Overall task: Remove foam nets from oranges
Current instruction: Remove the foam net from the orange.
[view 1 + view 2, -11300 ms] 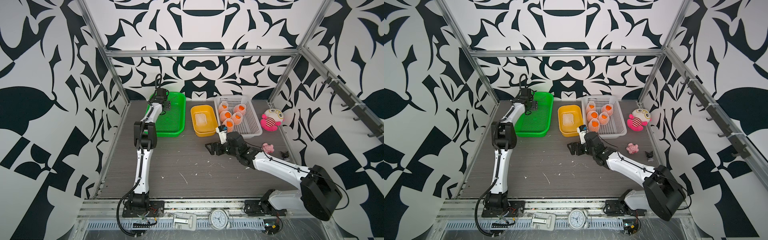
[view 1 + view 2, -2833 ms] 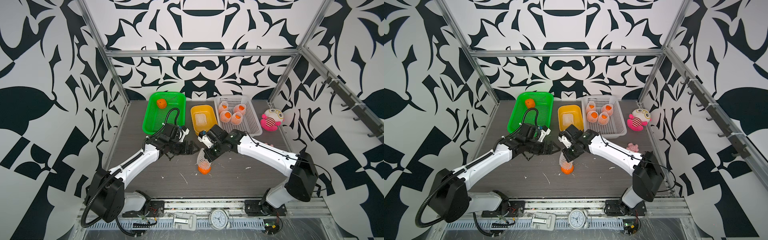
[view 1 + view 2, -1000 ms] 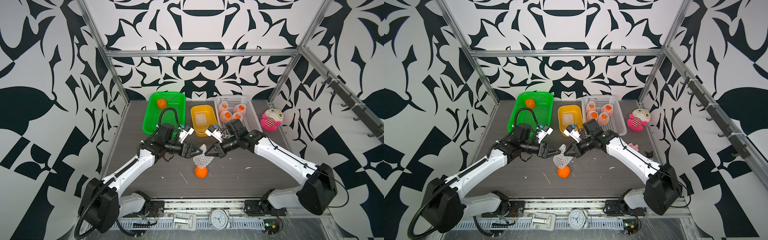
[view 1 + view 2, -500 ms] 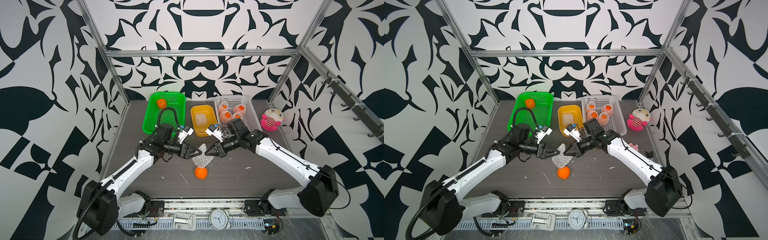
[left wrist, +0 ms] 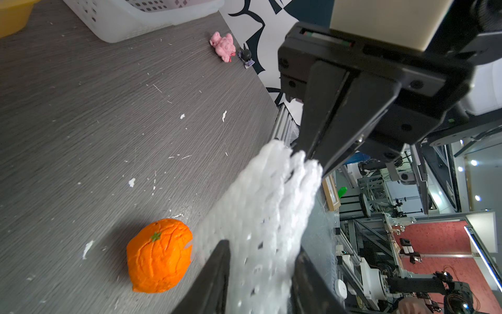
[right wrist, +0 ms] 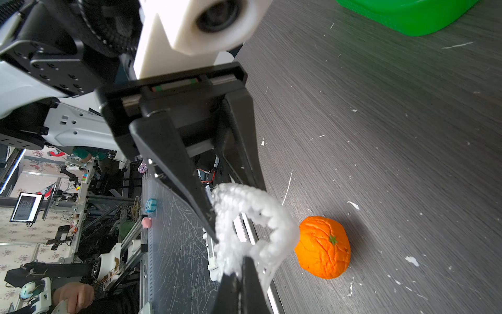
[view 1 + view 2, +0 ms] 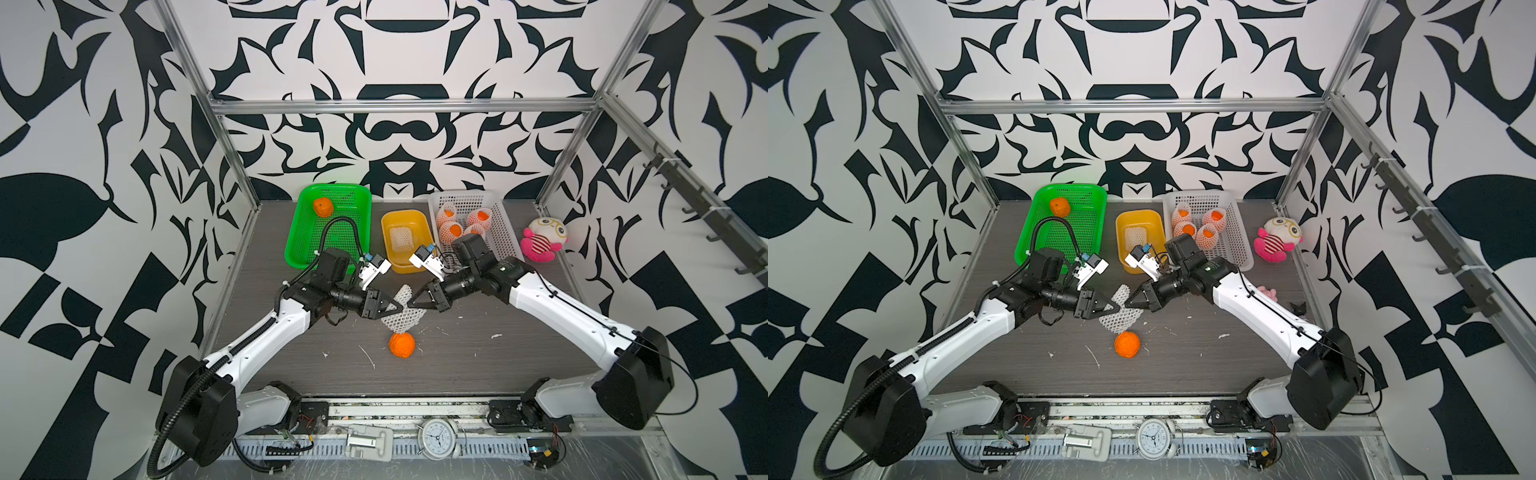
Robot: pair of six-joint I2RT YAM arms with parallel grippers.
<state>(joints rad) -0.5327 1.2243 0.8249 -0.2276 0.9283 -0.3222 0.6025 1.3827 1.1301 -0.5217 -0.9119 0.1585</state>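
The orange (image 7: 402, 345) sits bare on the table (image 7: 490, 357), just beside the foam net (image 7: 402, 319) held above it. The right claw (image 7: 411, 305) is clenched on the net's edge. The left claw (image 7: 399, 308) brackets the opposite side, jaws apart (not yet pinching). Stripping appears done; next, I judge, the net goes to the yellow tub (image 7: 388, 222).

Soft foam net (image 7: 405, 320), lumpy matt orange (image 7: 402, 345) and glossy green plastic basket (image 7: 303, 232) on a grey wood-grain counter (image 7: 478, 345).
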